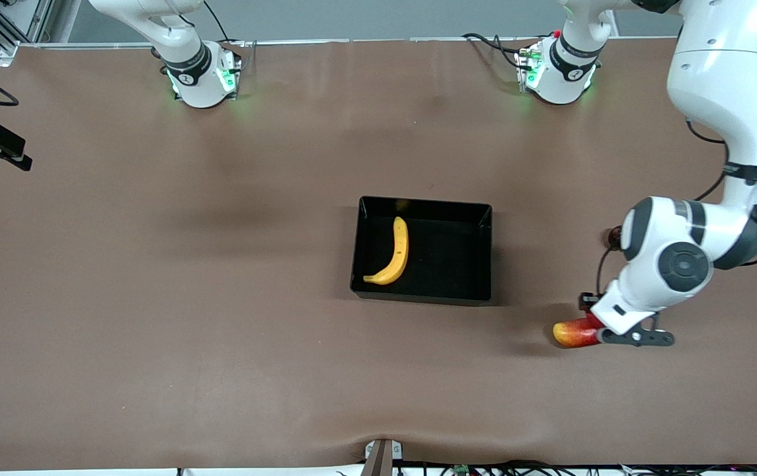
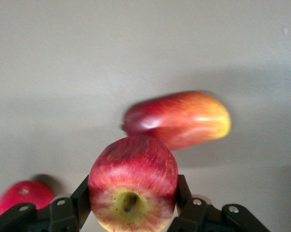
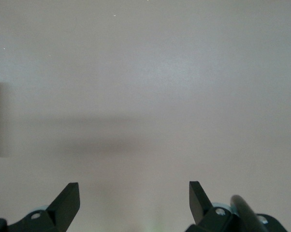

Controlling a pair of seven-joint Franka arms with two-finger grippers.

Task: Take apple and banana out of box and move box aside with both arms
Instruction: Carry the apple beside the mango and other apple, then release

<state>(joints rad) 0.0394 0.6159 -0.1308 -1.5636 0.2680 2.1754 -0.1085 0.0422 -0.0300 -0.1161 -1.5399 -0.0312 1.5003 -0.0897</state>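
1. Starting nearest the front camera, at the left arm's end of the table: an elongated red-yellow fruit lies on the table, partly covered by the left arm's wrist.
2. Left gripper hangs over that same patch, fingers pinching the apple at its two sides, stem dimple facing the wrist camera. Apple is out of the box, held above the table just over the elongated fruit.
3. A plain pinkish-red round fruit shows at the edge of the left wrist view, resting on the table close by.
4. Apple judged firm, smooth-skinned and fairly light; its round shape could roll in the fingers, so the grip across its widest part looks sound. Setting it down beside the other fruits, not on them, seems wise.
5. Farther from the camera, mid-table: the box, glossy black with low walls. The banana lies inside, along the wall toward the right arm's end.
6. Banana judged light, slightly yielding, curved; best taken across its middle, where it is narrow enough for the fingers.
7. Box likely stiff and slippery; each arm taking one end wall seems best.
8. Right gripper waits over bare table, fingers spread wide, nothing between them.
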